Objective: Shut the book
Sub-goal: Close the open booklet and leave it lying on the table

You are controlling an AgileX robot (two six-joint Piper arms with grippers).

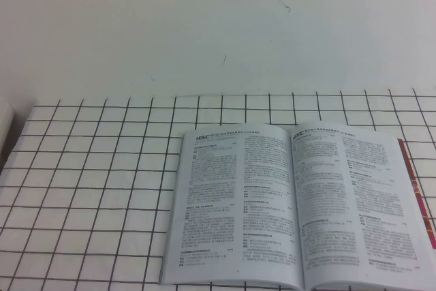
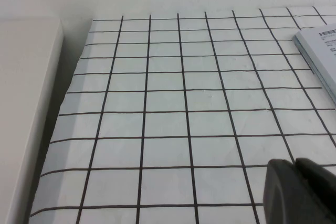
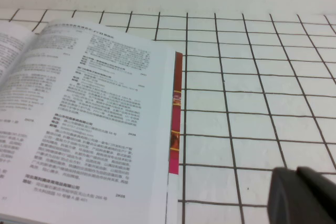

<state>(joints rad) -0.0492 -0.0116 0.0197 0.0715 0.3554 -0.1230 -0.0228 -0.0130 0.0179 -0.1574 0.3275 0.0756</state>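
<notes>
Plainly, nothing has hold of the paperback book (image 1: pixel 300 202) yet. It lies open and flat on the black-gridded tablecloth (image 1: pixel 102 168), toward the right, near part of the table, with both pages of dense print facing up. A red cover edge (image 3: pixel 176 114) peeks out past the right-hand page.

From the high view neither arm reaches into sight. The left gripper (image 2: pixel 296 182) shows only as a dark tip over bare grid squares, well apart from the book's left corner. The right gripper (image 3: pixel 299 192) hangs over the cloth near that red edge. For either gripper, I cannot tell whether it is open or closed.

I judge the right arm is placed there because the protruding cover offers a lip to lift and fold over.
</notes>
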